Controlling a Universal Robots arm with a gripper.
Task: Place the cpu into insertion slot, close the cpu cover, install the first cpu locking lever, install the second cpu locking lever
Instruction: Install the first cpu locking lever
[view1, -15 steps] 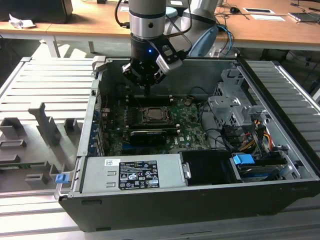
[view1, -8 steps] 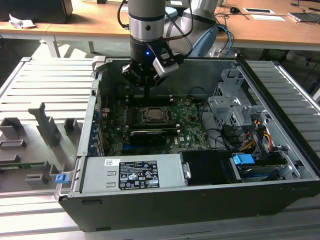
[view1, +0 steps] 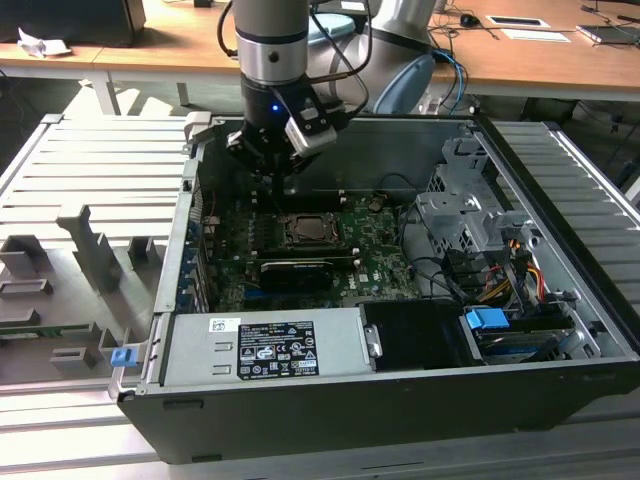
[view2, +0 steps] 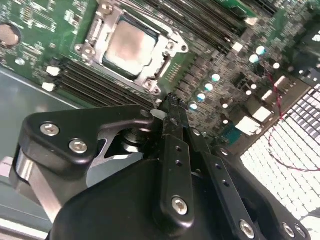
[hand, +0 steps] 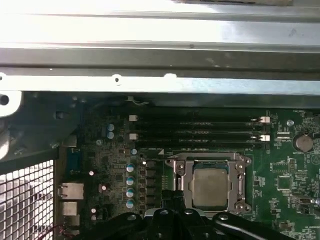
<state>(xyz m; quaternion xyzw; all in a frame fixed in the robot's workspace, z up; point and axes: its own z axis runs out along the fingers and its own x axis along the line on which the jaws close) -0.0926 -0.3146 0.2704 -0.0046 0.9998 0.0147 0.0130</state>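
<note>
The arm's gripper (view1: 268, 170) hangs inside the open computer case (view1: 560, 300), above the far edge of the green motherboard (view1: 380, 265) and just beyond the insertion slot (view1: 312, 231) in the exterior view. In the second wrist view the gripper (view2: 170, 102) has its black fingers (view2: 172, 130) drawn together to a narrow tip with nothing between them; the tip is near the socket's edge, though contact cannot be judged.

The cpu (view2: 129, 44) lies flat in the insertion slot, its dull silver-tan face showing through the window of the cpu cover (view2: 167, 47), which lies down around the chip as a silver-grey frame. The first wrist view shows the same: the cpu (hand: 210, 187) seated, the cpu cover (hand: 240, 172) framing it. A locking lever lies down flat along the side of the socket.

Black memory slots (hand: 195, 127) run in parallel beside the socket. A power supply (view1: 265, 345) sits along the near wall of the case
</note>
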